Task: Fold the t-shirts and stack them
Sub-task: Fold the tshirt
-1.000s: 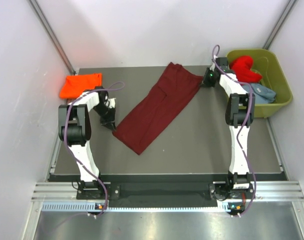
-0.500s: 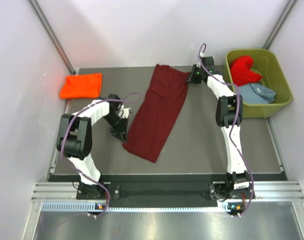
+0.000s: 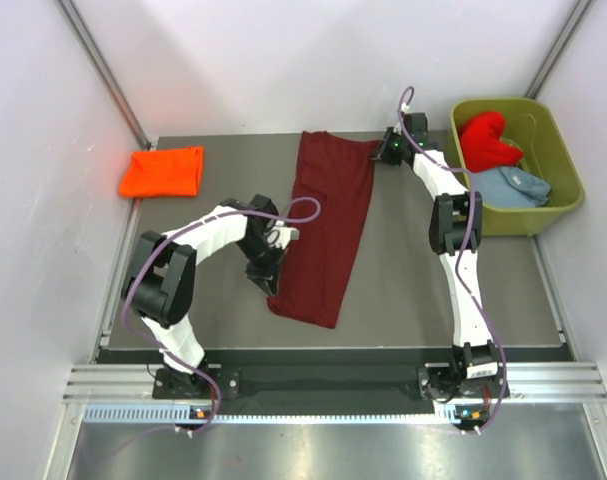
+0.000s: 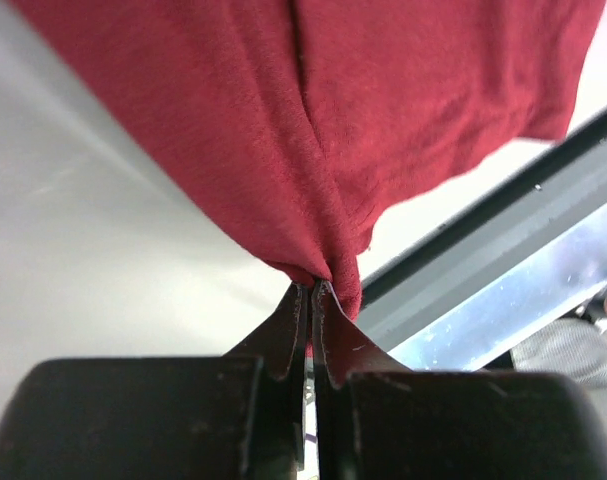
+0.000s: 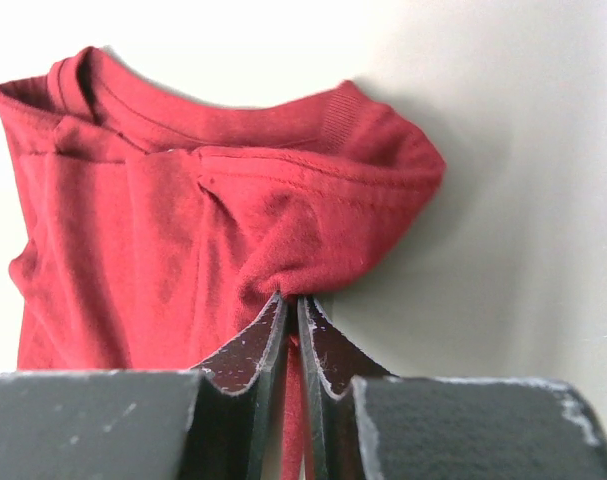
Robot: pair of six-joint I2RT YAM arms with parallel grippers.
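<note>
Left end effector (image 4: 311, 290): pinching shut on the near left corner of the maroon t-shirt (image 3: 328, 225), cloth bunching right at the fingertips.
Right end effector (image 5: 291, 300): clamping the far right corner near the collar, jaws closed on a small fold of fabric.
Maroon t-shirt: lying as a long folded strip down the middle of the surface (image 3: 413, 290), stretching between both grips.
Orange t-shirt (image 3: 163, 171): sitting folded at the far left corner of the surface, well apart from the maroon one.
Red t-shirt (image 3: 486, 138): lying crumpled in the olive-green tub (image 3: 503, 102), at its far end.
Grey-blue t-shirt (image 3: 513, 187): resting in the same tub, just beside the red one, on the nearer side.
</note>
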